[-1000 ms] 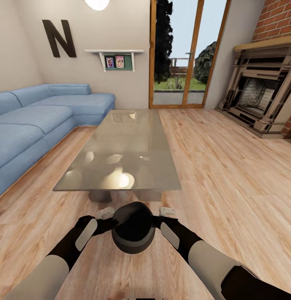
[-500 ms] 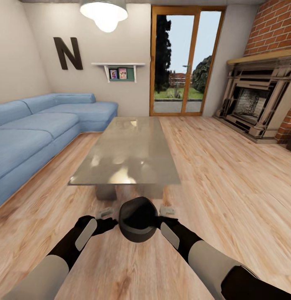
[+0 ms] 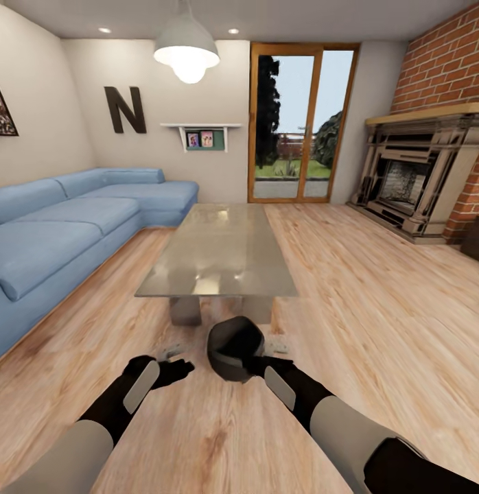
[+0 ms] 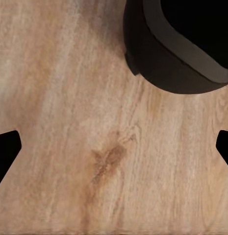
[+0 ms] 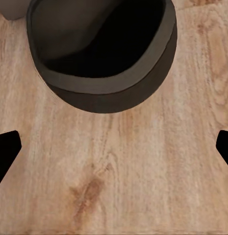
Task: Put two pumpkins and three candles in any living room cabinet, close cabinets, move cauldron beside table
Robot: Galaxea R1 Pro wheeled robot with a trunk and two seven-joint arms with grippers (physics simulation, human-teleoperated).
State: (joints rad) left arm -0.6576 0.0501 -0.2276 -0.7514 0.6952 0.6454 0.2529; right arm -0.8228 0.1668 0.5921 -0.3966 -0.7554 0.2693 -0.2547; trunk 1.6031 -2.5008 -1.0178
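Glossy black and round, the cauldron [image 3: 232,348] sits tilted on the light wood-plank floor [image 3: 377,309] just in front of the near end of the table [image 3: 219,254], wide mouth turned up and toward me, grey inner rim visible. The table is a low rectangle with a greyish reflective glass top on slanted grey slab legs. My right gripper [image 3: 272,351] lies against the pot's right side; I cannot tell from the head view whether it grips, but my right wrist view shows both fingertips spread wide over bare planks with the cauldron [image 5: 101,54] beyond them. My left gripper [image 3: 172,358] is apart from the pot, fingers likewise wide in the left wrist view, where the cauldron [image 4: 177,49] shows past the fingertips. A blue sofa [image 3: 68,226] runs along the left wall; a cream fireplace [image 3: 418,178] stands before red brick at right. Compared with half a second ago, the head camera has tilted upward, and the cauldron sits a little higher in the picture and nearer the table legs, clear of my left gripper.
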